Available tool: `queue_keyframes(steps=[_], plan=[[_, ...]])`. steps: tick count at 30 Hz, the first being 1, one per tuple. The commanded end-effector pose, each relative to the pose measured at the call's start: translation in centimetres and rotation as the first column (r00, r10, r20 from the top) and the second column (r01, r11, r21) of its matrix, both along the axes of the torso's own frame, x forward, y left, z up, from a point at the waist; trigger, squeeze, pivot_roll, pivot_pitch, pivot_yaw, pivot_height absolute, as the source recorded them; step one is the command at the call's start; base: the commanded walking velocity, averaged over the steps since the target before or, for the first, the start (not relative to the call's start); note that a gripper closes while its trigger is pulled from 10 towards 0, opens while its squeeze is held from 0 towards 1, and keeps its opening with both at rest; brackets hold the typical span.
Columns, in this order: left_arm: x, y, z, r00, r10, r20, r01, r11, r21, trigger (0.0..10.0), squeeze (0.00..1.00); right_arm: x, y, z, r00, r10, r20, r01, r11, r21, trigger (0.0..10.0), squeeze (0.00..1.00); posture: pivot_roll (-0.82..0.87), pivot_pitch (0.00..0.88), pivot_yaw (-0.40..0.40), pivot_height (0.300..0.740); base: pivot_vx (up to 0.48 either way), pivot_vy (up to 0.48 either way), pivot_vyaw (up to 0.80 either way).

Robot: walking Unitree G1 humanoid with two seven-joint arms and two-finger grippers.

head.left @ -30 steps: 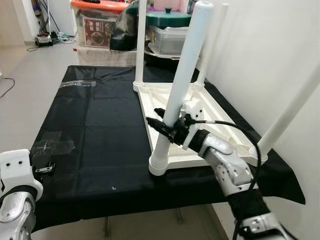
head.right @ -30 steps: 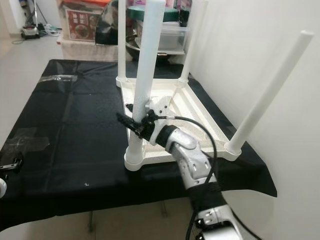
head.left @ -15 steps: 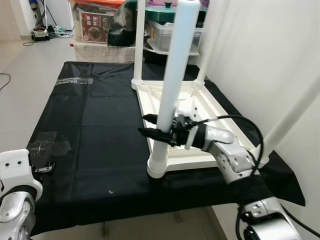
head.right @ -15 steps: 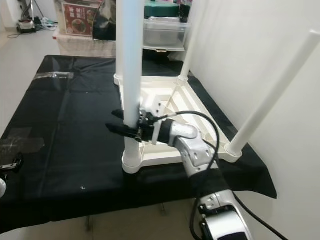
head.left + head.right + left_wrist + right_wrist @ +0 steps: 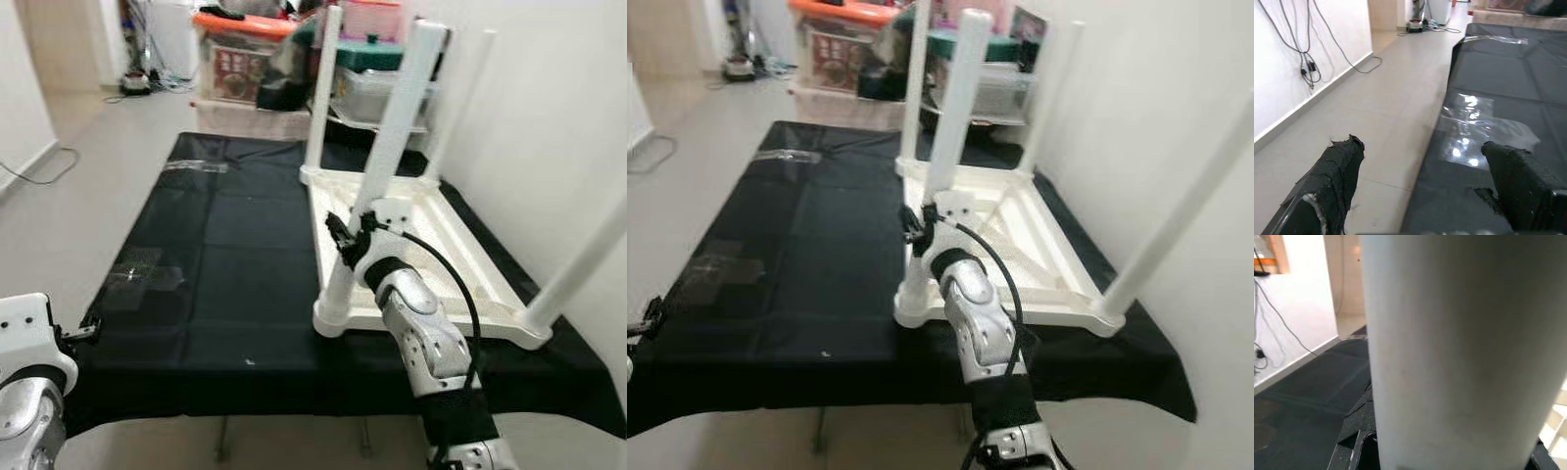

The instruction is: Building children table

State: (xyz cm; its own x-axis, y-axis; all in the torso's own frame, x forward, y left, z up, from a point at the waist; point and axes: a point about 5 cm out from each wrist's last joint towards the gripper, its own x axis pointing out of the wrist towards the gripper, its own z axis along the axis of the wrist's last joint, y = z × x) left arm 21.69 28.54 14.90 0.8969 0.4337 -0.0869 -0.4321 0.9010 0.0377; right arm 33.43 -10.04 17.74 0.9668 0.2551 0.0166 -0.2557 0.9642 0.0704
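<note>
The right tool (image 5: pixel 345 235) is clamped on the near-left table leg (image 5: pixel 382 168) a little above its socket, its black fingers wrapped round the white tube. That leg's long axis runs up out of the near-left corner of the upturned white children's table top (image 5: pixel 460 257), standing square like the far-left leg (image 5: pixel 321 90). I judge the coming move turns on that leg: the right arm must turn the tube to tighten it in its socket. The table top lies on the black-covered counter (image 5: pixel 225 264), toward its three o'clock side.

The left tool (image 5: pixel 1420 186) hangs open at the counter's nine o'clock edge, well apart from the work. The right wrist view shows the tube (image 5: pixel 1459 347) pressed close against the tool; the head views show the leg upright.
</note>
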Motion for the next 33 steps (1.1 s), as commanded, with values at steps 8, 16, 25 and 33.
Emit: queue_keyframes(steps=[8, 16, 25, 33], plan=[[1.3, -0.5, -0.1, 0.999, -0.039, -0.007, 0.039, 0.999, -0.013, 10.0, 0.0, 0.0, -1.0, -4.5, 0.964, -0.133, -0.232, 0.103, 0.985, -0.138, 10.0, 0.0, 0.08, 0.0, -0.079, 0.74, 0.0, 0.0, 0.0], [1.3, 0.0, 0.0, 0.999, -0.038, -0.006, 0.038, 0.999, -0.008, 10.0, 0.0, -0.1, -1.1, -3.2, 0.956, -0.171, -0.24, 0.148, 0.983, -0.109, 10.0, 0.0, 0.08, 0.0, -0.083, 0.74, 0.0, 0.0, 0.0], [1.7, -0.3, 0.0, 0.999, -0.049, -0.006, 0.049, 0.999, -0.004, 10.0, 0.0, -0.3, -1.2, -2.3, 0.955, -0.182, -0.233, 0.164, 0.982, -0.094, 10.0, 0.0, 0.06, 0.0, -0.077, 0.74, 0.0, 0.0, 0.0], [1.9, -0.7, -0.1, 0.998, -0.057, -0.003, 0.057, 0.998, 0.001, 10.0, 0.0, -0.5, -1.2, -2.1, 0.955, -0.187, -0.232, 0.171, 0.981, -0.087, 10.0, 0.0, 0.06, 0.0, -0.078, 0.74, 0.0, 0.0, 0.0]])
